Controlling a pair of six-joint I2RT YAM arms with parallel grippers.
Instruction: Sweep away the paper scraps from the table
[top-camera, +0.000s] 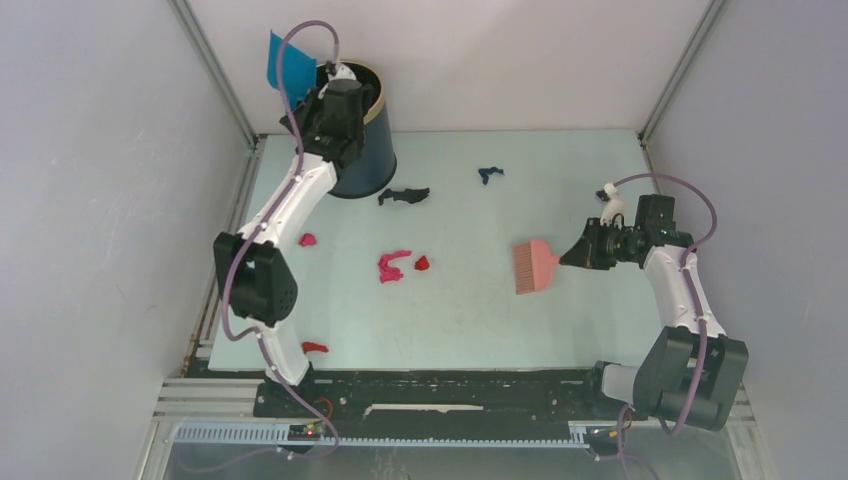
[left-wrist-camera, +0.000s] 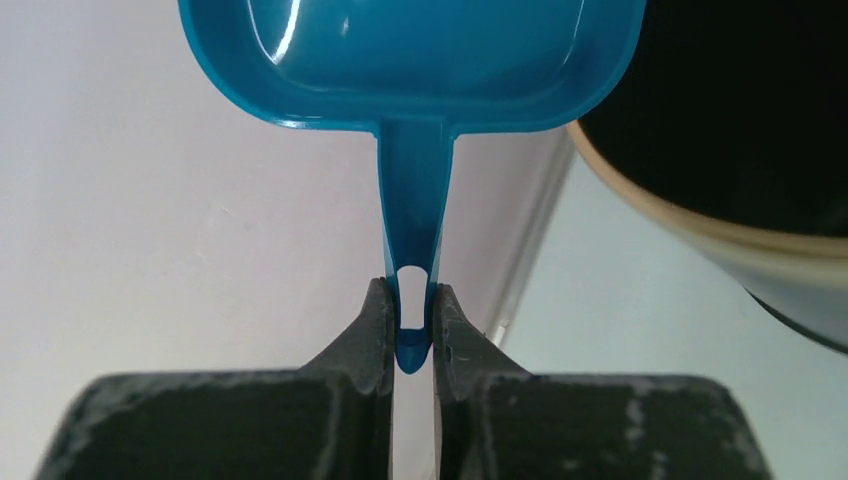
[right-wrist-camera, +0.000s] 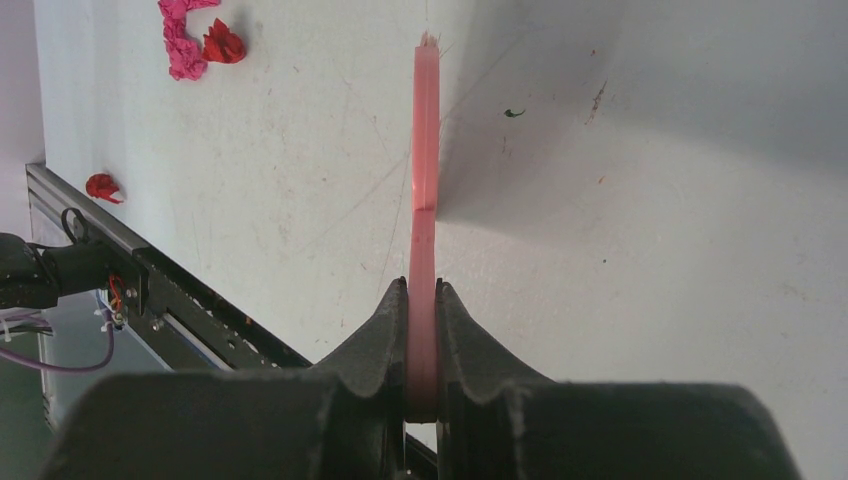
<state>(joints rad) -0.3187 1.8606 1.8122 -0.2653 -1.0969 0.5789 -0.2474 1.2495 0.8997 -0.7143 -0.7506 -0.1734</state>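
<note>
Paper scraps (top-camera: 392, 266) lie scattered on the counter (top-camera: 480, 320), the pink ones well left of the right end effector (right-wrist-camera: 424, 300). It clamps the pink brush (top-camera: 533, 265), elbow bent, wrist pointing left. The left end effector (left-wrist-camera: 410, 320), arm stretched far back, pinches the blue dustpan (left-wrist-camera: 410, 60) by its handle beside the dark bin (top-camera: 365, 150).

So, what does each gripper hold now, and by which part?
The left gripper holds the blue plastic dustpan by its handle end; the right gripper holds the pink hand brush by its handle.

Robot lab cell: white walls (top-camera: 100, 200), grey metal rails (top-camera: 213, 75), mint table (top-camera: 480, 330).
</note>
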